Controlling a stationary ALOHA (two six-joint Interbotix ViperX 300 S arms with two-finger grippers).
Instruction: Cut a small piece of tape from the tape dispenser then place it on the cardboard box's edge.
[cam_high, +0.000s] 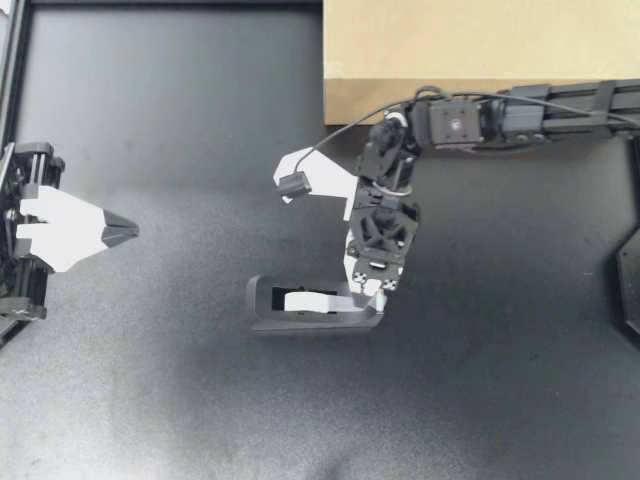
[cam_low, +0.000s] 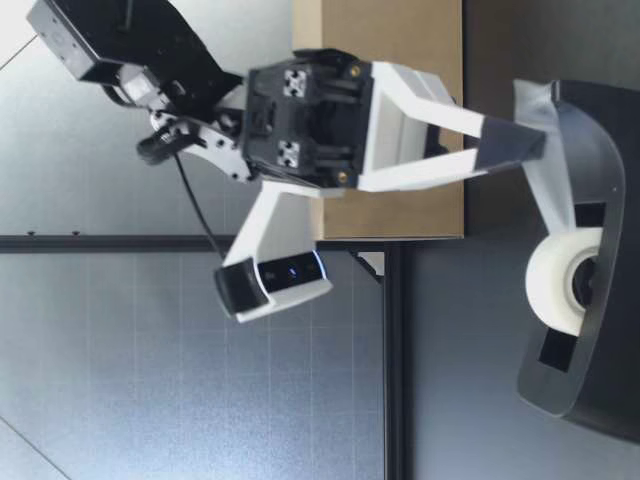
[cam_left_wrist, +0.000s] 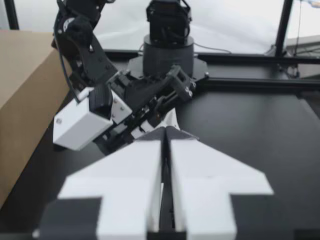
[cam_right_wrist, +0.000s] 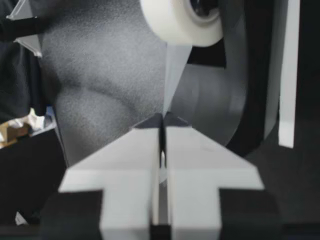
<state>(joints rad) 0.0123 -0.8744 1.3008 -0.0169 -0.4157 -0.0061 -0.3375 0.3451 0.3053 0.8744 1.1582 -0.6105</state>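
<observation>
Jaws together and holding nothing, the left gripper (cam_high: 125, 232) rests at the left edge of the black table (cam_high: 150, 400). Near the middle lies the black plastic tape dispenser (cam_high: 300, 323) with its white tape roll (cam_high: 308, 300). The right gripper (cam_high: 366, 290) points down at the dispenser's right end, jaws clamped on the clear tape strip (cam_right_wrist: 175, 75) drawn from the roll. The brown cardboard box (cam_high: 480, 50) sits behind, apart from the dispenser.
</observation>
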